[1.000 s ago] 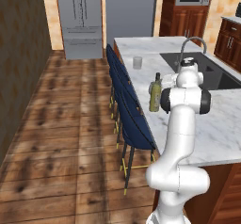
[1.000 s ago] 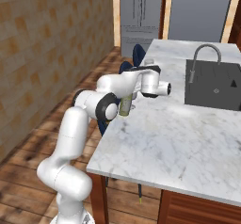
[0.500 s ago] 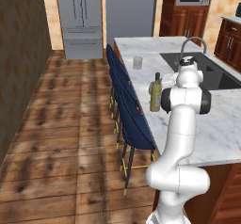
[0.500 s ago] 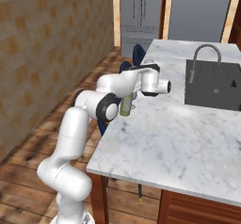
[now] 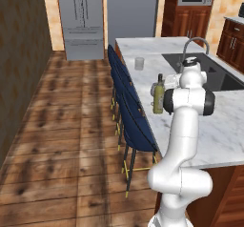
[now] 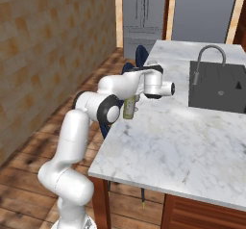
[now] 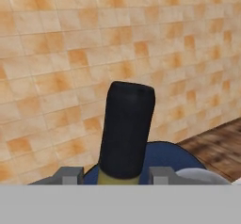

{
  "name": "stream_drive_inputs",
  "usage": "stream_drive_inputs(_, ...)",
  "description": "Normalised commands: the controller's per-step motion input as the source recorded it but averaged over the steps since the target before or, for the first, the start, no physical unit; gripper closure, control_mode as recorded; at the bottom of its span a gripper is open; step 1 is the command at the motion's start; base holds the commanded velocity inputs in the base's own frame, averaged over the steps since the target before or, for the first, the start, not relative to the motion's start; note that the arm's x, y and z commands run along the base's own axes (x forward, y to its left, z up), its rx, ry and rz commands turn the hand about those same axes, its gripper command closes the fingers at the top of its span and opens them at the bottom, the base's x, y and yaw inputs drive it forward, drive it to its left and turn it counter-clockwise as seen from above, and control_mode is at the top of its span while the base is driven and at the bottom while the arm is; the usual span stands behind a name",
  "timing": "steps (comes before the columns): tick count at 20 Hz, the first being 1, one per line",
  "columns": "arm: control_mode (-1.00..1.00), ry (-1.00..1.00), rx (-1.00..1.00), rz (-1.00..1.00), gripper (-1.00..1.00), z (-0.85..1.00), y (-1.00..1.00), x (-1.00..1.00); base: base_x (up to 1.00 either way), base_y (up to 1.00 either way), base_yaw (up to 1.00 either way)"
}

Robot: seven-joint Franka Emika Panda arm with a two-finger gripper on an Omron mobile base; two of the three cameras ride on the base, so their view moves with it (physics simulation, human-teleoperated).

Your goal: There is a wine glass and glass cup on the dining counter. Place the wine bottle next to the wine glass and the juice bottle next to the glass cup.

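Observation:
My gripper [image 5: 162,85] is shut on the neck of the wine bottle [image 5: 158,98], a tall olive-green bottle held upright at the stool-side edge of the dining counter [image 5: 220,126]. From the other side the wine bottle [image 6: 129,108] hangs below my gripper [image 6: 132,97], partly behind my arm. In the hand view its dark top [image 7: 126,129] stands between the fingertips [image 7: 70,175] of my gripper [image 7: 116,175]. The glass cup [image 5: 139,63] stands farther back near the same edge. The wine glass is partly in view just behind the wine bottle; the juice bottle is out of view.
A dark sink [image 5: 217,73] with a curved tap [image 5: 193,46] is set into the counter to the right of my hand. Blue stools [image 5: 131,121] line the counter's left side over wood floor. A steel fridge [image 5: 81,21] stands at the back.

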Motion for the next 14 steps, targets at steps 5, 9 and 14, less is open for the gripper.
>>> stream_drive_inputs(5,-1.00,-0.05,0.00,0.00,1.00,-0.01,0.00,0.00,0.00,0.00,0.00)
stream_drive_inputs(9,-1.00,-0.12,0.00,0.00,1.00,-0.03,0.00,0.00,0.00,0.00,0.00)
stream_drive_inputs(14,-1.00,-0.15,0.00,0.00,1.00,-0.06,0.00,0.00,0.00,0.00,0.00)
